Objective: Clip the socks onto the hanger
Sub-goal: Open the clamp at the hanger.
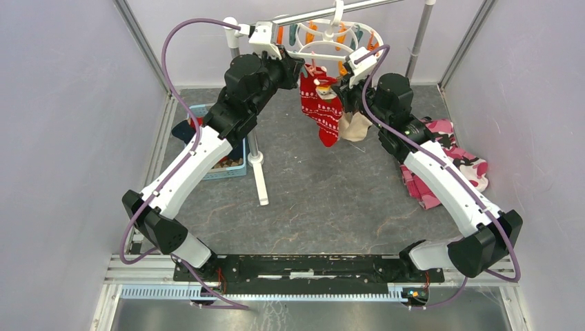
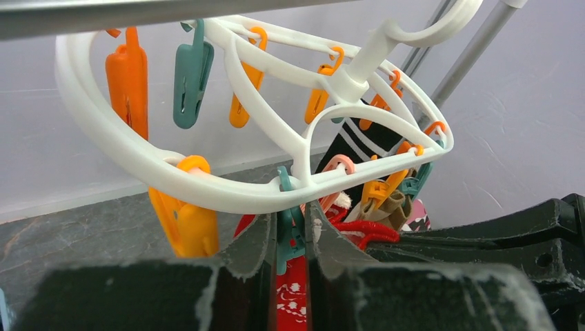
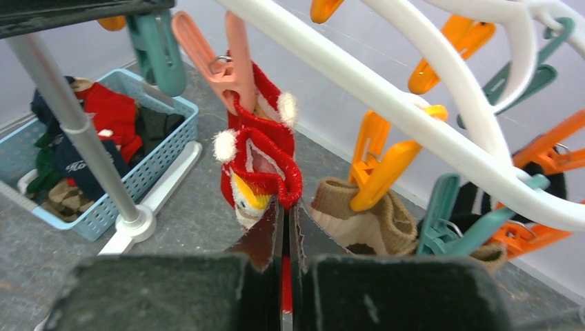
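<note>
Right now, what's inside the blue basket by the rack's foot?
The blue basket holds piled socks: red, dark navy, one brown-striped. The rack pole crosses the middle, and anything beneath the top layer is covered.

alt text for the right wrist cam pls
Right gripper shut on the cuff of a red sock below the white hanger, with a pink clip gripping red fabric just above. A beige sock hangs from an orange clip to the right; a blue basket of socks sits at left.
</note>
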Robot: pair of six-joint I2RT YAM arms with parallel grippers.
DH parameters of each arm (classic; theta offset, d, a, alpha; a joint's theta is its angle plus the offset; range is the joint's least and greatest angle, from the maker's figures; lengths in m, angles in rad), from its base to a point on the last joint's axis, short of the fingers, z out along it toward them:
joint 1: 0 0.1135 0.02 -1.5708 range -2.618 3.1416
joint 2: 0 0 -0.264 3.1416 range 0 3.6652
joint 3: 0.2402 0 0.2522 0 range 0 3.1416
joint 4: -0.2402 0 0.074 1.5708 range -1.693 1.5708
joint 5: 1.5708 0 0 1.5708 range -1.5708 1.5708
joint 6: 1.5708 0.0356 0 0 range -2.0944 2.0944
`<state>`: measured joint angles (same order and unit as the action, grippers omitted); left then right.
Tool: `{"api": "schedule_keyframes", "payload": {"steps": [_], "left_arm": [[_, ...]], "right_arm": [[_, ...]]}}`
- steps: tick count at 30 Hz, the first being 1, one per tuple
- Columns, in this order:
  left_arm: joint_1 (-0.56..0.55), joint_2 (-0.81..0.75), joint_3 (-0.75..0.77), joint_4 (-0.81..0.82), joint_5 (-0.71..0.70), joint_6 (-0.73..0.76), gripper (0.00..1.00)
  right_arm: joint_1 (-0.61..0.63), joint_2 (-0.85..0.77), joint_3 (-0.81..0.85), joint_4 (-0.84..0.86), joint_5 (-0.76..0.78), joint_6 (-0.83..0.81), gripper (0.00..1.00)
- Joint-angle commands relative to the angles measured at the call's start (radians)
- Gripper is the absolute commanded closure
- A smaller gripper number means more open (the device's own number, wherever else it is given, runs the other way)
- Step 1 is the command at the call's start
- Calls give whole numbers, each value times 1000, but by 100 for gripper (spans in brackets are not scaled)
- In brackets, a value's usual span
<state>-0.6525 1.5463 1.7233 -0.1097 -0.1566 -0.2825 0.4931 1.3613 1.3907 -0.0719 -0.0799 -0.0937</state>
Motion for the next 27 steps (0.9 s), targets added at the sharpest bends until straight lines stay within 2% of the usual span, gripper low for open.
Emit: {"api": "schedule_keyframes", "payload": {"steps": [1,10,18,23,27], "left_arm": [[-12,2,51,28,-17,22,90],[-21,5,65,11,-18,10,90],[-23,5,72,-1,-23,-13,90],[-24,8,82,-7,-21,-20,90],[-25,7,84,-11,-22,-19,90]], "right_arm": [[-6,-38,27,7,-113,4,100],[4,-69,14,-16,-212,-3,100],[81,-36,65,-28,-62,19,100],[113,-2,100,-28,-53,48,100],[127,18,124,-19,17,66,100]]}}
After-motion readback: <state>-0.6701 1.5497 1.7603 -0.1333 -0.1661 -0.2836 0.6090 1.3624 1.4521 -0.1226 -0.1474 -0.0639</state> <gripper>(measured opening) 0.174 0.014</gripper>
